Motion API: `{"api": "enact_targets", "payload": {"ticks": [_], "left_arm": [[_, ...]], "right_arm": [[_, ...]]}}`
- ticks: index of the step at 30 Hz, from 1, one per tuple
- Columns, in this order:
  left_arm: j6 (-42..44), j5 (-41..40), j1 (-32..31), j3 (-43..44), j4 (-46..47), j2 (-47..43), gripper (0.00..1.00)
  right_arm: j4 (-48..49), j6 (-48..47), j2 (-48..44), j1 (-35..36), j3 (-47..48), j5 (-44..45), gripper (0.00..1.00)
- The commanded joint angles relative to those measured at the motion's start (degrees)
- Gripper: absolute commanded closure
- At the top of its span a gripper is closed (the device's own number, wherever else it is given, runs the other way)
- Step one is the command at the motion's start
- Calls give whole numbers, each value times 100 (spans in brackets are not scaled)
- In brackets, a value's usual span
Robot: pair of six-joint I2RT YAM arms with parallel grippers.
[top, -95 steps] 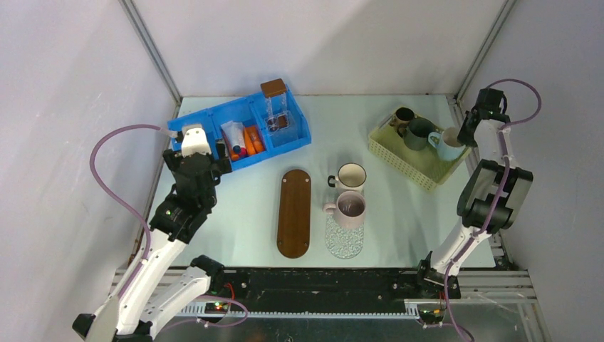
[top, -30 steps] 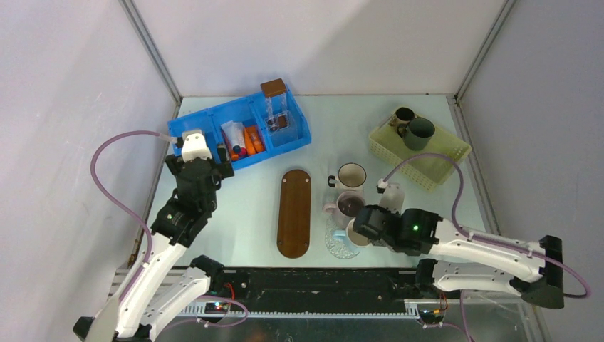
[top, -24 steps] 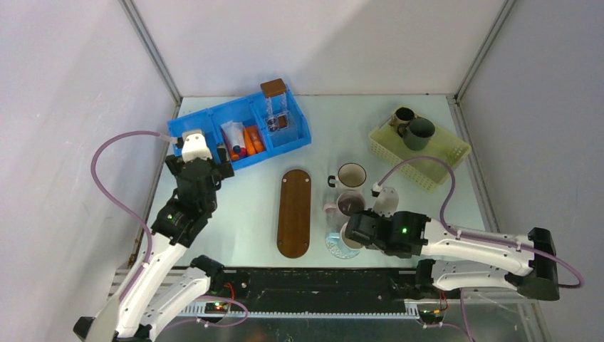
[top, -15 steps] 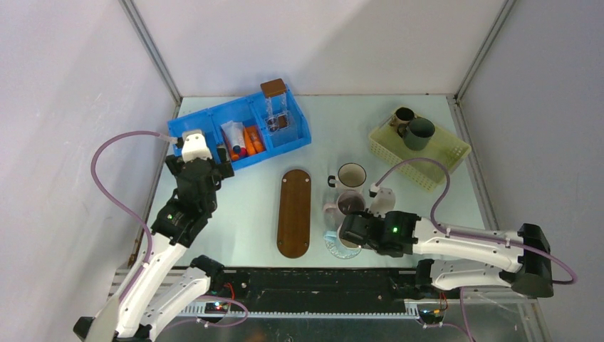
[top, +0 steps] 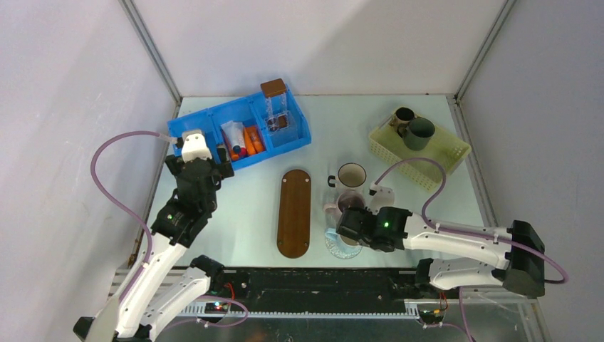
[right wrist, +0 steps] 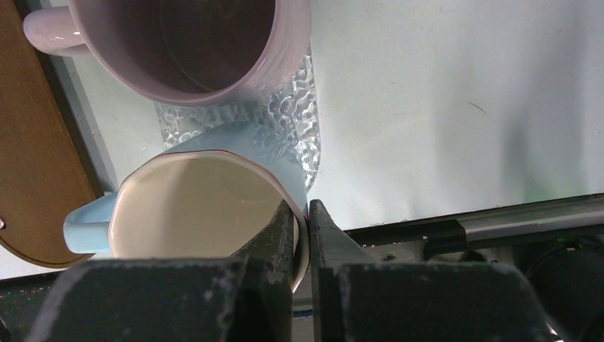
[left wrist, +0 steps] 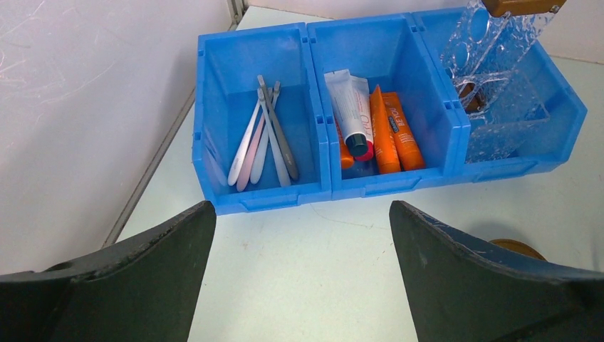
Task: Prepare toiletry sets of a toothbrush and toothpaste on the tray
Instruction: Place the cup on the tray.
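One white toothpaste (left wrist: pixel 352 107) bore red letters, seemingly "RO". A blue label on an orange tube (left wrist: pixel 400 132) was too small to read

Perhaps four thin toothbrushes (left wrist: pixel 260 135), silver and pale pink, lie bunched lengthwise near the bench's far-left corner. Just right of them, orange toothpaste tubes (left wrist: pixel 395 132) and two white tubes (left wrist: pixel 352 107) lie side by side.

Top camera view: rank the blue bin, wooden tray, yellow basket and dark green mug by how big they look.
1. blue bin
2. yellow basket
3. wooden tray, close to the basket
4. dark green mug
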Motion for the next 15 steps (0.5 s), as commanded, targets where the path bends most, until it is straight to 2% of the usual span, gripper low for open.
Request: {"api": "enact_targets", "payload": {"ticks": [1, 5, 15], "left_arm": [[80, -88, 53, -64, 230, -23, 0], [92, -93, 50, -60, 228, -10, 0], [97, -80, 54, -60, 229, -2, 0]], "right_arm": [[34, 213, 183, -45, 266, 187, 89], [-105, 161, 306, -34, 436, 208, 82], [-317, 163, 402, 34, 634, 298, 74]]}}
